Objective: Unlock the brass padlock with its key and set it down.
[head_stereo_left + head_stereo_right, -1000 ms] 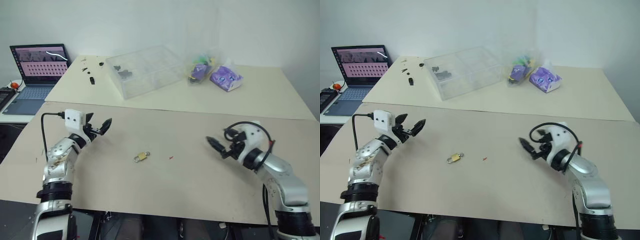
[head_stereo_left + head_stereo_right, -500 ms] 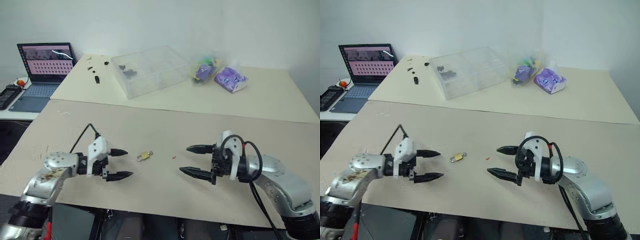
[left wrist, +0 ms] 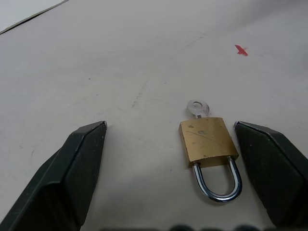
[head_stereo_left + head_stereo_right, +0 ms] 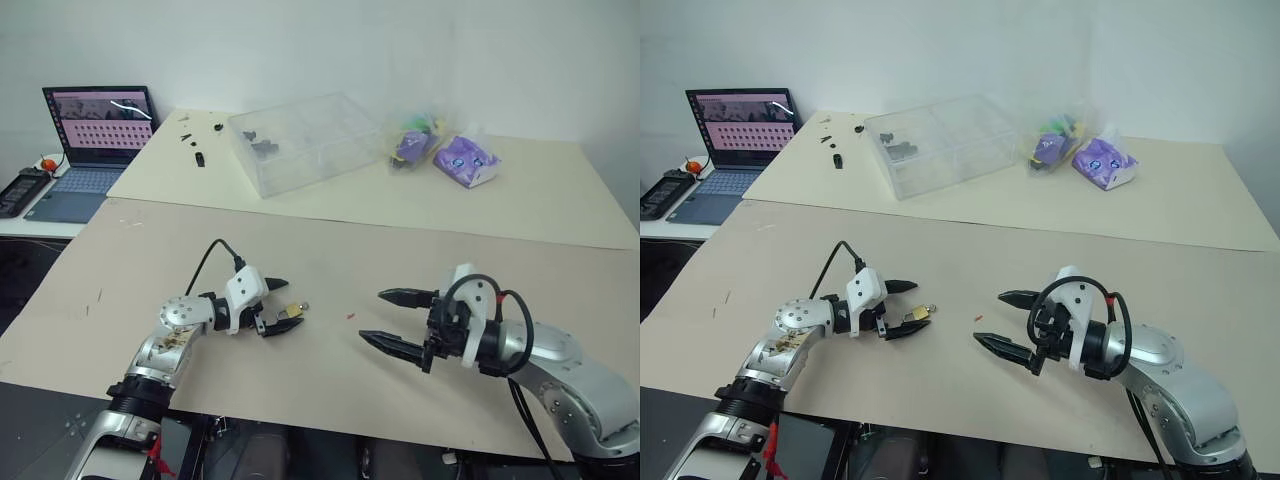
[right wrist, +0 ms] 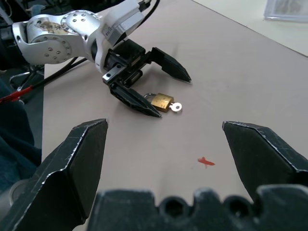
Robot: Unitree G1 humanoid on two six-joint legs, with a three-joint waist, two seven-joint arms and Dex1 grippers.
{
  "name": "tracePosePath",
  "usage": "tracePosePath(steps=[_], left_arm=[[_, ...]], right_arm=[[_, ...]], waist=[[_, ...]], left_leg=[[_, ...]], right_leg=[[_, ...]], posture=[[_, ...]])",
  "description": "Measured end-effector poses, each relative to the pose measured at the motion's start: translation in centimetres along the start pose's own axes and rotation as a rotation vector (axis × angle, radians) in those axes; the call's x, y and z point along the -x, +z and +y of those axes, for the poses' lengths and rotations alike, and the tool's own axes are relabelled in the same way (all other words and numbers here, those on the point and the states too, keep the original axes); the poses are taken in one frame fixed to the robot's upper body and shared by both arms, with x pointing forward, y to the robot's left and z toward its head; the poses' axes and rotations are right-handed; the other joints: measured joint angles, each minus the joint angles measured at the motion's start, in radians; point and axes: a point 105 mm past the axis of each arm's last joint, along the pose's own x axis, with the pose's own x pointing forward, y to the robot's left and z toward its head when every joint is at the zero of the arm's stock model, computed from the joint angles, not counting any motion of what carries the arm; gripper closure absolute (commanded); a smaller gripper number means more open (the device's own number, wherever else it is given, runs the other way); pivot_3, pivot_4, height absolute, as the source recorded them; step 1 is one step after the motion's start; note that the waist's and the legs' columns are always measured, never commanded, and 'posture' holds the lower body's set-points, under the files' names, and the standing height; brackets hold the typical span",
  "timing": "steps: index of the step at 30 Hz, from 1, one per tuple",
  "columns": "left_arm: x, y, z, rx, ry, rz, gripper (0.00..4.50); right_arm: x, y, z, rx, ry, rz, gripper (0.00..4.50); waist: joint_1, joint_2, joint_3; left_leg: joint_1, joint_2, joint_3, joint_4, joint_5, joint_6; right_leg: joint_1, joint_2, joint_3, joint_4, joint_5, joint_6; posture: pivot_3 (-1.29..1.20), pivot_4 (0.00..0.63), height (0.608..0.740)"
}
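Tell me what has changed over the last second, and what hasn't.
The left hand dropped from its raised pose and swung in to the brass padlock; its open fingers now bracket the lock without gripping it. The right hand turned level and swung inward, open, facing the lock from the other side. The padlock lies where it was, key in place.

**Count of things on the two tables**

One small yellow-brass padlock point(image 3: 208, 139) with a silver shackle, with one silver key point(image 3: 197, 108) in it. One tiny red mark point(image 3: 241, 50). One clear plastic box point(image 4: 305, 140). One open laptop point(image 4: 92, 130). One purple tissue packet. One clear bag of purple, green and yellow things. Two black two-fingered grippers: left point(image 4: 281, 306), right point(image 4: 392, 318).
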Motion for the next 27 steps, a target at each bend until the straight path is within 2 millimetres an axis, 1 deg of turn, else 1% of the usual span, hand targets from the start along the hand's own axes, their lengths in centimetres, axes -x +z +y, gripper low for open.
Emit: tracePosePath(steps=[4,6,7,8,10,11,12,13,14,15,24,26,27], left_arm=[[0.0,0.0,-0.1,0.002,-0.005,0.002,0.0],[0.0,0.0,-0.1,0.004,-0.005,0.003,0.51],[0.0,0.0,-0.2,0.002,-0.013,0.005,0.68],[-0.1,0.0,-0.3,0.001,-0.024,0.006,1.15],[-0.2,0.0,-0.8,0.0,-0.046,0.007,1.95],[-0.3,0.0,-0.9,-0.001,-0.054,0.008,2.27],[-0.4,0.0,-1.1,-0.002,-0.066,0.009,2.67],[-0.4,0.0,-1.2,-0.004,-0.07,0.009,3.09],[-0.4,0.0,-1.3,-0.007,-0.078,0.01,3.49],[-0.4,0.0,-1.4,-0.008,-0.079,0.011,3.67],[-0.4,0.1,-1.2,-0.009,-0.084,0.019,3.66],[-0.2,0.1,-1.0,-0.014,-0.096,0.032,3.66],[-0.1,0.2,-0.8,-0.017,-0.105,0.043,3.66]], right_arm=[[0.0,0.2,0.0,0.0,-0.007,-0.006,0.02],[-0.1,0.2,-0.1,0.0,-0.011,-0.009,0.0],[-0.1,0.3,-0.1,0.002,-0.012,-0.012,0.0],[-0.1,0.4,-0.1,0.003,-0.013,-0.013,0.0],[-0.1,0.4,-0.2,0.006,-0.015,-0.014,0.0],[-0.1,0.4,-0.2,0.006,-0.015,-0.015,0.0],[-0.1,0.5,-0.2,0.008,-0.016,-0.015,0.0],[-0.1,0.5,-0.2,0.008,-0.016,-0.015,0.0],[-0.1,0.5,-0.2,0.008,-0.016,-0.016,0.0],[-0.2,0.5,-0.2,0.009,-0.016,-0.016,0.0],[-0.4,0.2,-0.2,0.024,-0.012,0.008,0.0],[-0.9,-0.2,-0.5,0.09,-0.029,0.066,0.0],[-0.9,-0.8,-0.8,0.155,-0.042,0.12,0.0]], waist=[[0.0,0.0,0.0],[0.0,0.0,0.0],[0.0,0.0,0.0],[-0.001,0.0,0.0],[0.001,0.001,-0.001],[0.001,0.001,-0.001],[0.002,0.002,-0.001],[0.003,0.003,-0.002],[0.004,0.003,-0.002],[0.004,0.003,-0.003],[0.004,0.004,-0.003],[0.0,0.004,-0.003],[-0.001,0.004,-0.003]], left_leg=[[0.0,0.0,0.0,0.0,0.0,0.0],[0.0,0.0,0.001,0.0,0.0,0.0],[0.0,0.0,0.001,0.0,0.0,0.0],[0.0,0.0,0.001,0.0,0.0,0.0],[0.0,0.0,0.0,0.0,0.0,0.0],[0.001,0.0,0.0,0.0,0.0,0.0],[0.001,0.0,0.001,0.0,0.0,0.0],[0.001,0.001,0.001,0.001,0.0,0.0],[0.001,0.001,0.001,0.001,0.0,0.0],[0.001,0.001,0.002,0.001,0.0,0.0],[0.001,0.002,0.003,0.002,0.0,0.0],[0.001,0.003,0.004,0.003,0.0,0.0],[0.0,0.003,0.004,0.003,0.0,0.0]], right_leg=[[0.0,0.0,0.0,0.0,0.0,0.0],[0.0,0.0,0.0,0.0,0.0,0.0],[0.0,0.0,0.0,0.0,0.0,0.0],[0.0,0.0,0.0,0.0,0.0,0.0],[0.0,0.0,0.0,0.0,0.0,0.0],[0.001,0.0,0.0,0.0,0.0,0.0],[0.001,0.0,-0.001,0.0,-0.001,-0.001],[0.002,0.0,-0.001,0.0,-0.003,-0.006],[0.002,0.0,-0.001,0.0,-0.003,-0.006],[0.002,0.0,-0.001,0.0,-0.003,-0.006],[0.002,0.0,0.0,0.0,-0.003,-0.006],[0.001,0.001,0.0,0.001,-0.003,-0.006],[0.0,0.001,-0.001,0.001,-0.003,-0.006]], posture=[[0.0,0.15,0.74],[0.0,0.15,0.74],[0.0,0.15,0.74],[0.0,0.15,0.74],[0.0,0.15,0.74],[0.0,0.15,0.74],[0.0,0.15,0.74],[0.0,0.15,0.74],[0.0,0.15,0.74],[0.0,0.15,0.74],[0.0,0.15,0.74],[0.0,0.15,0.74],[0.0,0.15,0.74]])
